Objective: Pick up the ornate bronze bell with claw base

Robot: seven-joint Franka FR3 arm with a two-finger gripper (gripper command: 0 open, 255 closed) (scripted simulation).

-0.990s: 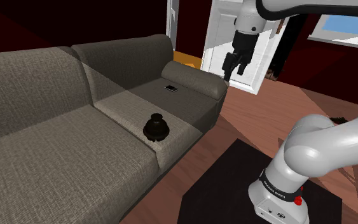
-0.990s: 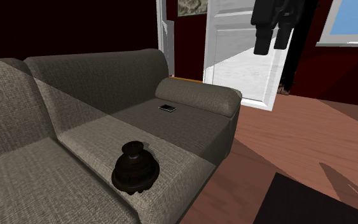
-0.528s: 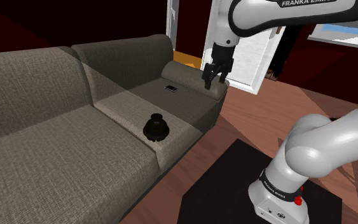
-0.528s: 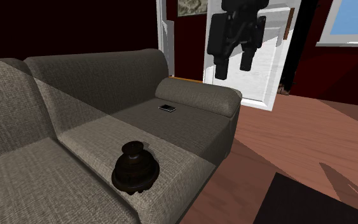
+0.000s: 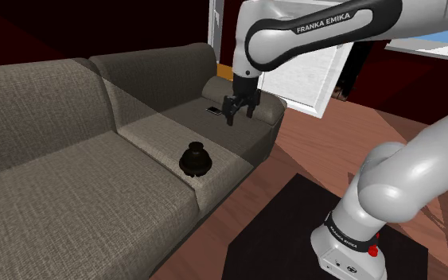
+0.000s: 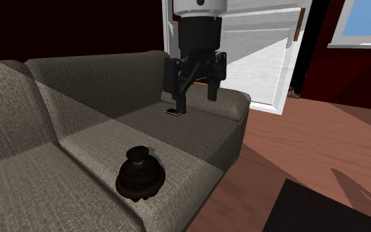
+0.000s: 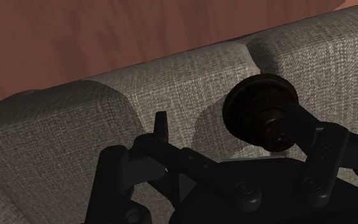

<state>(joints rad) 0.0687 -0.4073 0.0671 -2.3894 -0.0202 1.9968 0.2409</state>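
Observation:
The bell (image 5: 195,158) is dark, almost black, round and squat with a knob on top. It stands upright on the grey sofa's seat (image 5: 142,131) near the front edge, also seen in the second exterior view (image 6: 138,173). My gripper (image 5: 239,118) hangs open above the seat by the armrest, well beyond the bell and apart from it. In the second exterior view the gripper (image 6: 196,102) has nothing between its fingers. In the wrist view the bell (image 7: 262,111) lies ahead, close to the right finger (image 7: 301,124).
A small phone (image 5: 213,110) lies on the seat just under the gripper. The padded armrest (image 6: 207,97) is right behind it. A white door (image 5: 309,75) stands beyond, with wooden floor (image 6: 309,151) beside the sofa. My stand's black box (image 5: 294,239) is at lower right.
The arm has swung down and to the shoulder view's left, from in front of the white door to just over the sofa seat. The fingers stayed open. The bell has not moved.

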